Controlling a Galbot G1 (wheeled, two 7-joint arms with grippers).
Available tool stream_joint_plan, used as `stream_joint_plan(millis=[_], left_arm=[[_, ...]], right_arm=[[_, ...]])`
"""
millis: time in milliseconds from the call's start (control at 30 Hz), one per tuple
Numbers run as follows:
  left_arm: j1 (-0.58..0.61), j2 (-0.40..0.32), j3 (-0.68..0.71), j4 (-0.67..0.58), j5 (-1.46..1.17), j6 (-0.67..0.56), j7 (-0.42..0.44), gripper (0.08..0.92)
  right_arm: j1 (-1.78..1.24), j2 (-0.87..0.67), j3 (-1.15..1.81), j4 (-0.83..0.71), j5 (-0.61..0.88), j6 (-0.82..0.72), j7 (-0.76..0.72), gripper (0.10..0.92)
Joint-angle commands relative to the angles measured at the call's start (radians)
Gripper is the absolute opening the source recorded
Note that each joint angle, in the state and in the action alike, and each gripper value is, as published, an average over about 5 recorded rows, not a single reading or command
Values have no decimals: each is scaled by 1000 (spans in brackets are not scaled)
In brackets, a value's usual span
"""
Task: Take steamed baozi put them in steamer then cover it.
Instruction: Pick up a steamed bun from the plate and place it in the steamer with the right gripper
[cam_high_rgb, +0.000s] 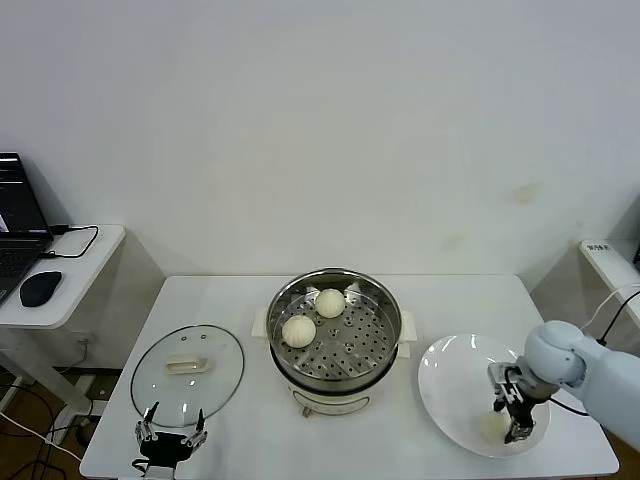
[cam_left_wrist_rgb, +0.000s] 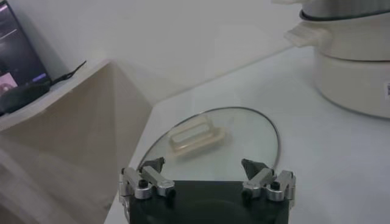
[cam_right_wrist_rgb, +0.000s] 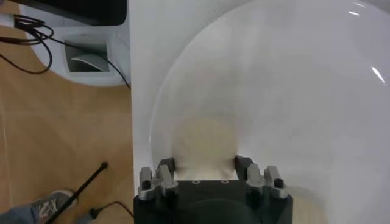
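The steamer (cam_high_rgb: 372, 350), a shiny steel pot with a perforated tray on a white base, stands mid-table and holds two cream-white baozi (cam_high_rgb: 299, 330) (cam_high_rgb: 330, 302). Its base also shows in the left wrist view (cam_left_wrist_rgb: 353, 67). My right gripper (cam_high_rgb: 508, 425) is down on the white plate (cam_high_rgb: 455, 375), its fingers closing around a third baozi (cam_right_wrist_rgb: 204, 143), which rests on the plate (cam_right_wrist_rgb: 292, 91). The fourth baozi is not clearly visible. My left gripper (cam_high_rgb: 172, 436) is open and empty at the table's front edge, just short of the glass lid (cam_high_rgb: 188, 372).
The glass lid (cam_left_wrist_rgb: 250, 137) lies flat on the table left of the steamer, its cream handle (cam_left_wrist_rgb: 198, 134) up. A side desk (cam_high_rgb: 70, 290) with a laptop and a mouse (cam_high_rgb: 40, 288) stands at the far left. Cables lie on the floor beyond the table's right edge.
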Motion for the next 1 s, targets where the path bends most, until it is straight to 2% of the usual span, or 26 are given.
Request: stream_joint_plan(millis=[33,233,400,700,1000], left_arm=[[-3,-1,3,-2,1,-1,-3,823],[-14,0,2,-4,0,-3,-7,823],[-27,0,-7,0,0,-6,-14,823],[-35,-7,-19,-6,-5,-17,-30,823],[-24,-11,-36,-33,-10,-26,-46,823]], right_arm=[[98,-12,8,3,72,-5,-9,557],[279,-32,31,11,167,-7,-48,552],[600,0,-153,-2,261,-5,-71,558],[989,275,-381,-136,422,37,-108,554],[1043,479,-459,-191,500,103,-110,551]])
